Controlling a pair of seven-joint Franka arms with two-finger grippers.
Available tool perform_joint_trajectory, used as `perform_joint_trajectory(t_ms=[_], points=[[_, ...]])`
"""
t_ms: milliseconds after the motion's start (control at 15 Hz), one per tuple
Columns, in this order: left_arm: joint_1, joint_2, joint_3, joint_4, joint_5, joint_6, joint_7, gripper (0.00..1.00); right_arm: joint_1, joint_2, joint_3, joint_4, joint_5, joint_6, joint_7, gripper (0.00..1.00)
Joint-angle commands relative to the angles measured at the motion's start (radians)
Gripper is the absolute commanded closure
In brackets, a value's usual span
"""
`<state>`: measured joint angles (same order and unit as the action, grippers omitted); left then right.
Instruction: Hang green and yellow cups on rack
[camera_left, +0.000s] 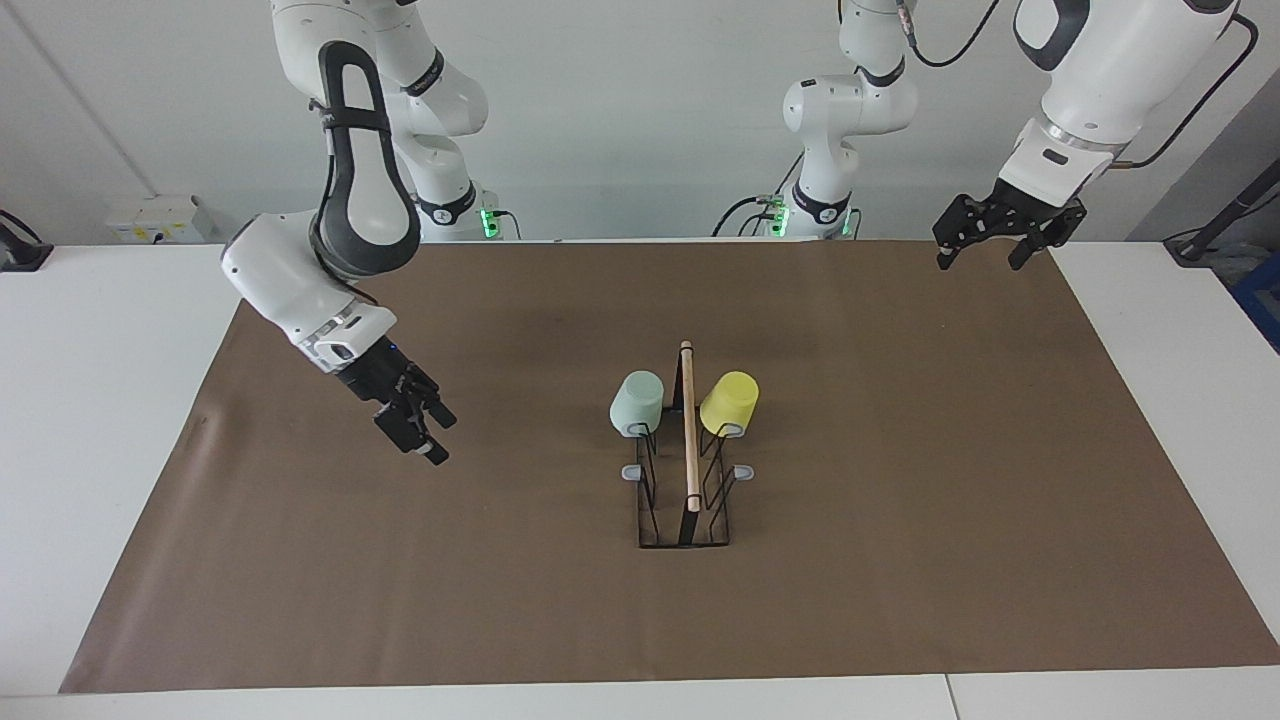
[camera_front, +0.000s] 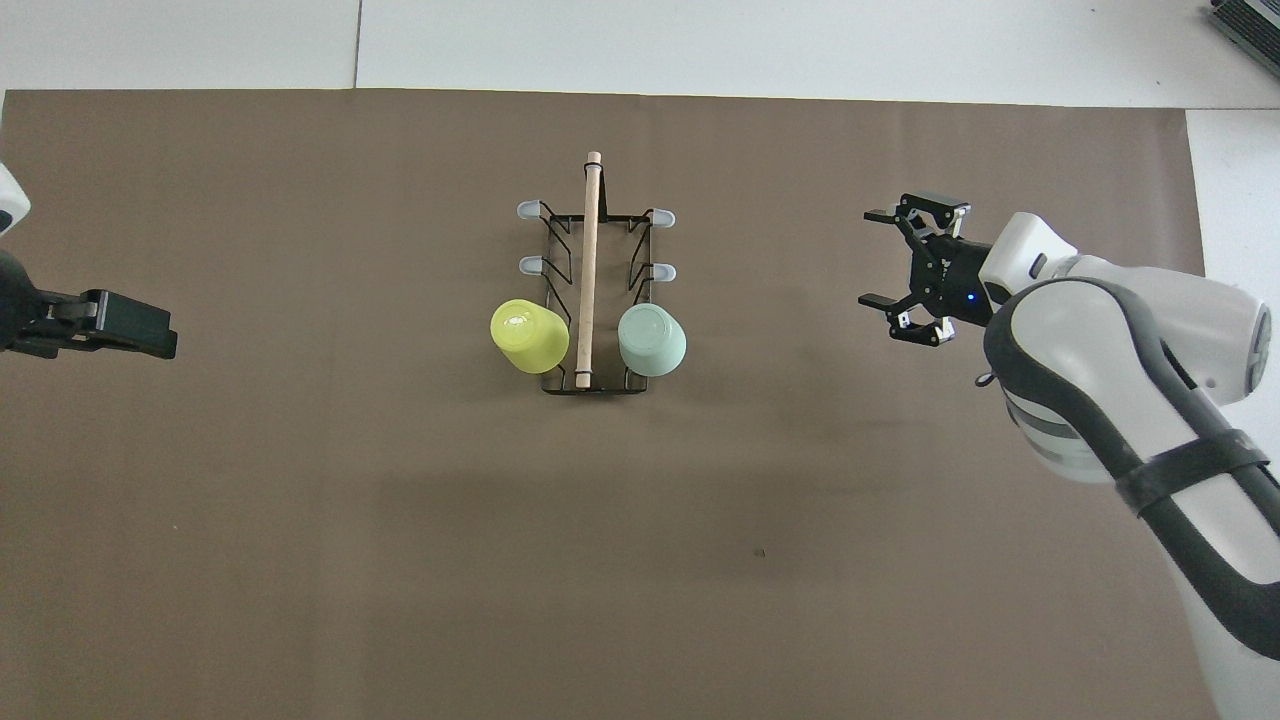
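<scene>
cups: green cup (camera_left: 637, 402) and yellow cup (camera_left: 729, 403) hang on the rack (camera_left: 686, 500), nearest prongs
right gripper (camera_left: 414, 428): open, empty, over the mat toward its own end
left gripper (camera_left: 983, 245): open, empty, waiting
nearer arm: right

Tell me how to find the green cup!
Look at the middle of the brown mat, where a black wire rack with a wooden rod on top stands. Two upside-down cups hang on its prongs nearest the robots. The green cup is the pale mint one toward the right arm's end; the yellow cup is its neighbour.
</scene>
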<state>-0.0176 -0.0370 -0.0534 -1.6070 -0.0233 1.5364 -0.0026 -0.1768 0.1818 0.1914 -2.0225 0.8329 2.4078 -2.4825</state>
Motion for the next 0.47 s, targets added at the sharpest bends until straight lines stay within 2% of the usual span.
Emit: perform_joint_trajectory(t_ms=[0, 267, 401], points=[[0.01, -0.006, -0.005, 0.002, -0.013, -0.016, 0.0, 0.0, -0.081, -0.005, 0.01, 0.057, -0.153, -0.131, -0.015, 0.0], [0.01, -0.006, -0.005, 0.002, -0.013, -0.016, 0.0, 0.0, -0.177, -0.016, 0.01, 0.162, -0.343, -0.341, -0.016, 0.0], [0.01, -0.006, -0.005, 0.002, -0.013, -0.016, 0.0, 0.0, -0.216, -0.036, 0.01, 0.188, -0.392, -0.418, -0.013, 0.0]])
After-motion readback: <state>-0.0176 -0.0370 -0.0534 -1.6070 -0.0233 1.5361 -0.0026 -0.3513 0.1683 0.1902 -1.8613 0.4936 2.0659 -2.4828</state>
